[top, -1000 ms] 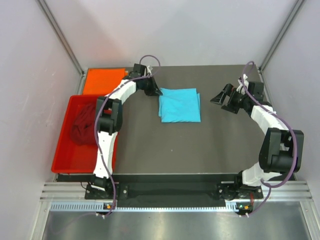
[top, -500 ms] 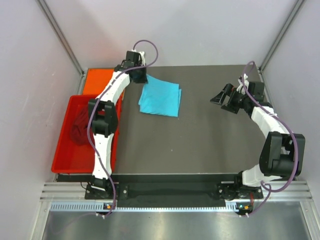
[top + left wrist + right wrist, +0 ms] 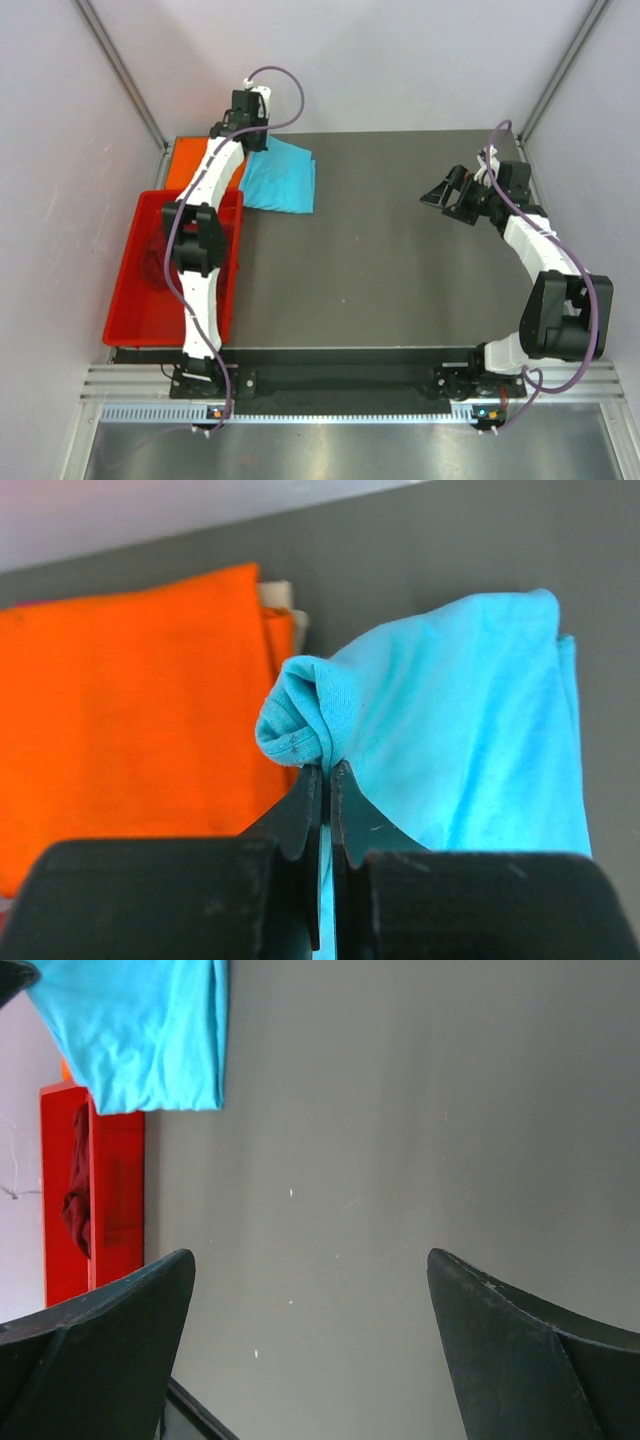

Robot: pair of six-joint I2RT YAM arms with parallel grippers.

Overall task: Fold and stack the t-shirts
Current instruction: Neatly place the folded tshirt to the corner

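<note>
The folded turquoise-blue t-shirt lies at the table's far left, its left edge lifted over the folded orange t-shirt. My left gripper is shut on the turquoise shirt's bunched corner, with the orange shirt to its left. The dark maroon t-shirt lies crumpled in the red tray. My right gripper is open and empty above the table's right side; the turquoise shirt and the maroon shirt show far off in its view.
The red plastic tray stands along the table's left edge, and it also shows in the right wrist view. Grey walls and metal frame posts close in the back and sides. The dark table top spreads between the arms.
My left gripper has dragged the folded turquoise shirt from the table's middle back toward the far left, onto the edge of the orange shirt. The right arm has barely moved.
</note>
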